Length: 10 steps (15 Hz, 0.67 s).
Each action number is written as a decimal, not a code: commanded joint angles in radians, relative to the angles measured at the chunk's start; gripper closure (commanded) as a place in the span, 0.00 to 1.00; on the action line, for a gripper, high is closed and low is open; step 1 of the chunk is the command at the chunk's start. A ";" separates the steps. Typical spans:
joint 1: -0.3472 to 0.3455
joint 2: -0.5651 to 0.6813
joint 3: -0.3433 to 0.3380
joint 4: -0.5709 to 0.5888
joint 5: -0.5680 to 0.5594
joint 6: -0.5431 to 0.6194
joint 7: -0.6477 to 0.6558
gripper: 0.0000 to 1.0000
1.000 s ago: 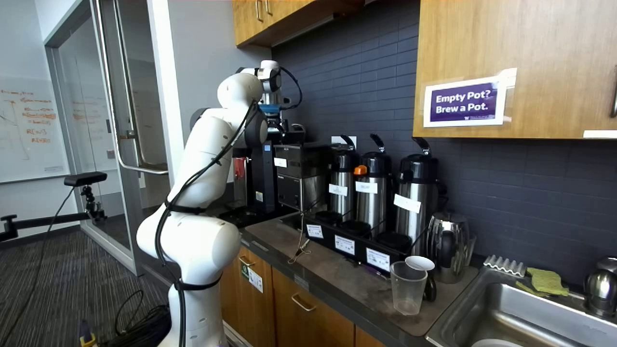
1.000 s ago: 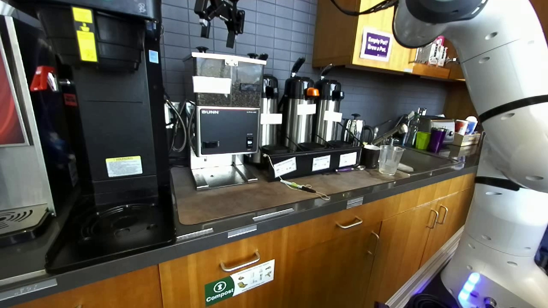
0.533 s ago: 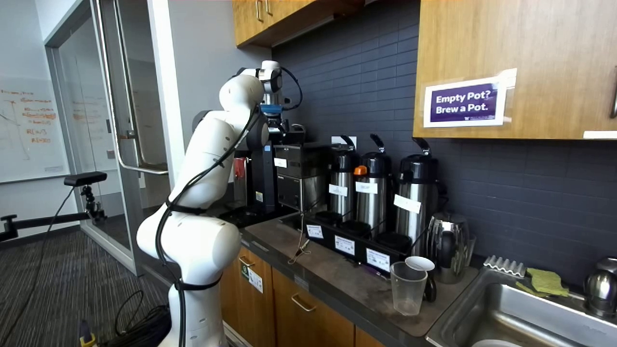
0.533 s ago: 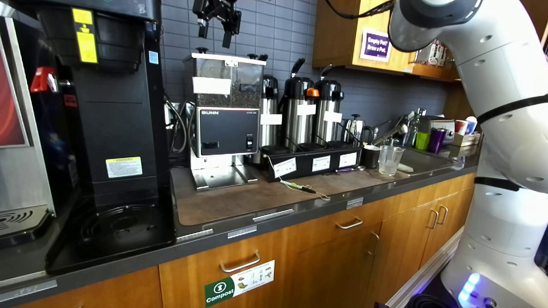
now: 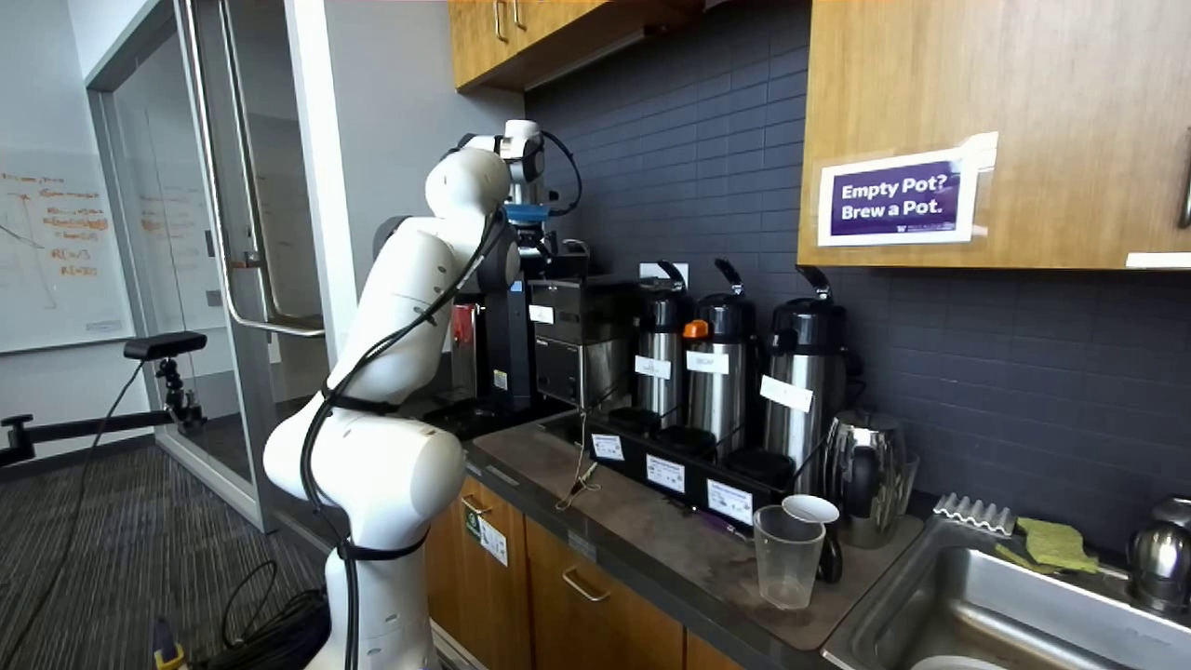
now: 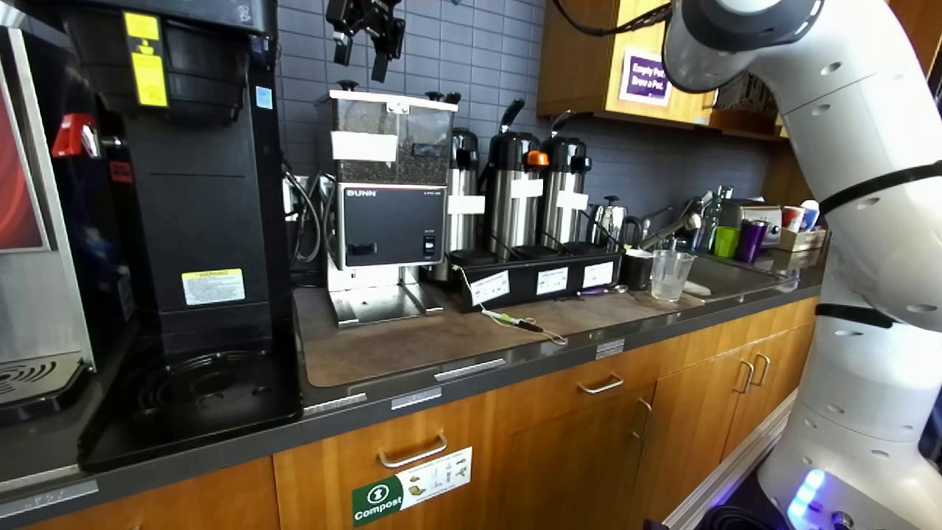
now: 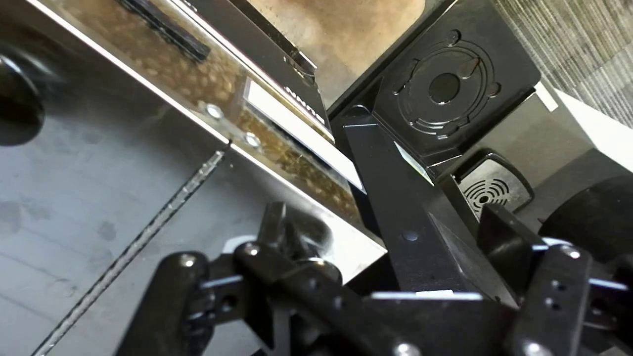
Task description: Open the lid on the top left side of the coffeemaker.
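Note:
The coffeemaker, a boxy black-and-steel BUNN machine (image 6: 394, 221) with clear bean hoppers, stands on the counter and also shows in an exterior view (image 5: 558, 368). Its top left lid (image 7: 222, 207) is a flat panel beside a seam in the wrist view; in an exterior view only its front edge (image 6: 360, 96) and black knob (image 6: 347, 85) show. The lid lies flat. My gripper (image 6: 360, 63) is open and empty just above that lid. In the wrist view, one finger of the gripper (image 7: 388, 222) partly covers the lid's knob (image 7: 316, 232); contact is not visible.
A tall black brewer (image 6: 199, 235) with a warming plate stands left of the machine. Steel airpots (image 6: 515, 213) stand to its right in a black rack (image 6: 541, 276). A tiled wall (image 6: 471, 44) is behind. An upper cabinet (image 6: 581, 44) hangs at the right.
In the exterior views, the gripper has shifted slightly, moving left above the machine's top toward the left knob. Its fingers stay apart. The lid and the machine have not moved.

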 commanded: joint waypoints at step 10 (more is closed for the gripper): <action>-0.001 0.025 0.001 0.021 -0.012 0.057 -0.207 0.00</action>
